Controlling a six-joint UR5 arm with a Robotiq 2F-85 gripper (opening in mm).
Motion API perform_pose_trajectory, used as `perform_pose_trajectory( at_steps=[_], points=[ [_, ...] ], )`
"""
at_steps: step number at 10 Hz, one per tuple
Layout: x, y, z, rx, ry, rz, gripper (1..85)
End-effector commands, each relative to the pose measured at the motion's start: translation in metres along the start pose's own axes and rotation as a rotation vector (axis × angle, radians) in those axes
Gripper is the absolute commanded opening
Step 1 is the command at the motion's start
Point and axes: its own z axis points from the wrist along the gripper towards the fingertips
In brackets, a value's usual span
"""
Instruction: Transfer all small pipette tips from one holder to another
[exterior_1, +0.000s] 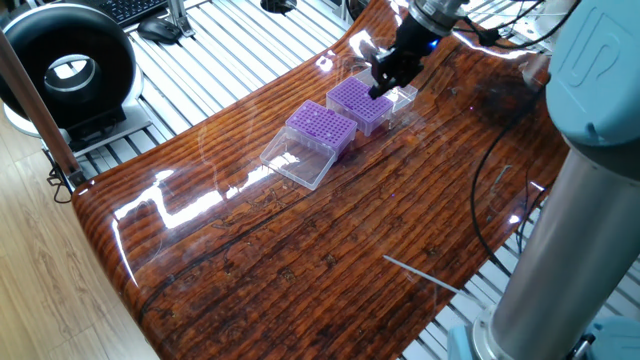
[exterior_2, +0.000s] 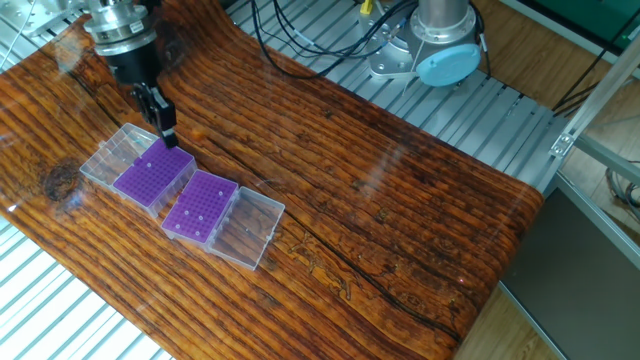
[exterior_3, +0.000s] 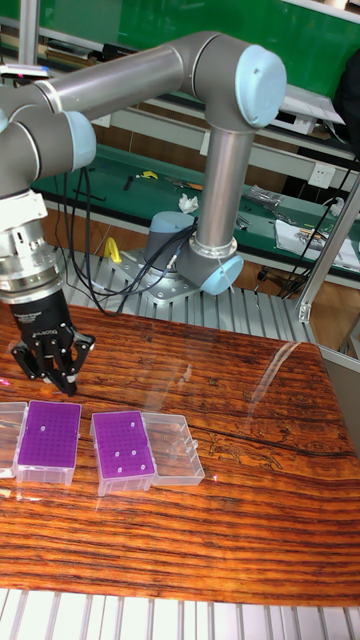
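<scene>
Two purple tip holders lie side by side on the wooden table, each with a clear lid folded open. One holder (exterior_1: 358, 102) (exterior_2: 153, 172) (exterior_3: 48, 437) is right under my gripper (exterior_1: 382, 88) (exterior_2: 167, 137) (exterior_3: 62, 383). The gripper hangs just above that holder's far edge with its black fingers drawn together. Nothing can be made out between them. The other holder (exterior_1: 322, 127) (exterior_2: 200, 205) (exterior_3: 123, 450) shows a few pale dots on its top, the small pipette tips (exterior_3: 118, 452). They are too small to tell apart further.
Clear lids (exterior_2: 250, 232) (exterior_2: 110, 155) flank the holders. The arm's base (exterior_2: 440, 50) and its cables stand on the slatted metal bench behind the table. A black round device (exterior_1: 65, 70) sits past the table's end. The table's curved edge (exterior_1: 110, 230) is close by.
</scene>
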Motion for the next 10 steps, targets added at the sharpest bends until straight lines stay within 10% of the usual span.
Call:
perform_pose_trajectory(
  at_steps=[1,5,10],
  points=[
    [-0.008,0.015,0.000,-0.061,-0.006,0.003,1.0],
    [-0.016,-0.011,0.000,-0.073,0.002,-0.057,1.0],
    [-0.015,0.002,-0.002,-0.139,0.006,-0.036,1.0]
  ],
)
